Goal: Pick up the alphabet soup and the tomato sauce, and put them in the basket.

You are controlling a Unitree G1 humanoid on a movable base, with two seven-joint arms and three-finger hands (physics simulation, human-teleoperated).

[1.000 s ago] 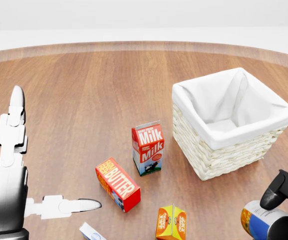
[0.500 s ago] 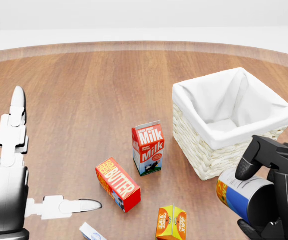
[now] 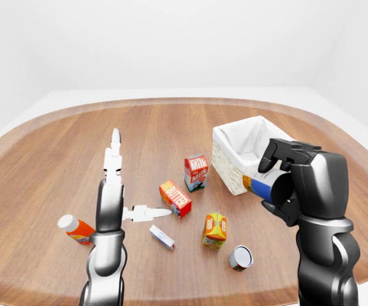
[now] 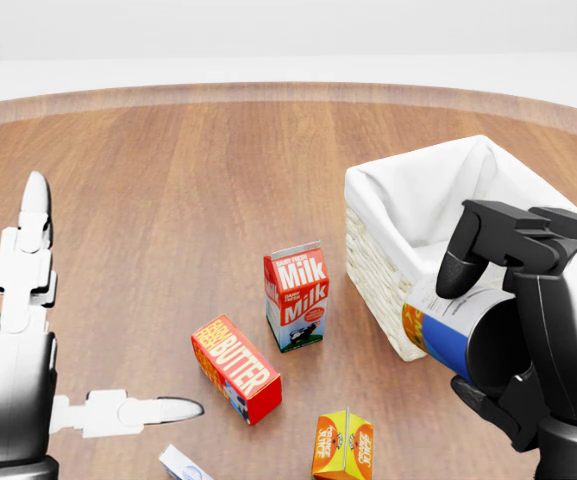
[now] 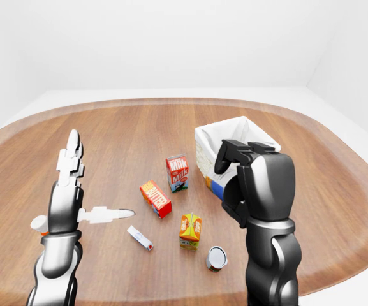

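Observation:
My right hand is shut on a can with a white, blue and orange label, which looks like the alphabet soup. It holds the can tilted in the air, just at the lower right of the white-lined wicker basket, overlapping the basket's near wall in the head view. A second can with a reddish side lies on the wooden table below the basket in the left-eye view; it looks like the tomato sauce. My left hand is open and empty at the left, fingers spread.
A milk carton stands left of the basket. A red butter box, an orange juice carton, a small white-and-blue box and an orange bottle lie around it on the table.
My right hand has risen from the bottom right corner, up and to the left, carrying the can to the basket's near wall. The left hand has not moved.

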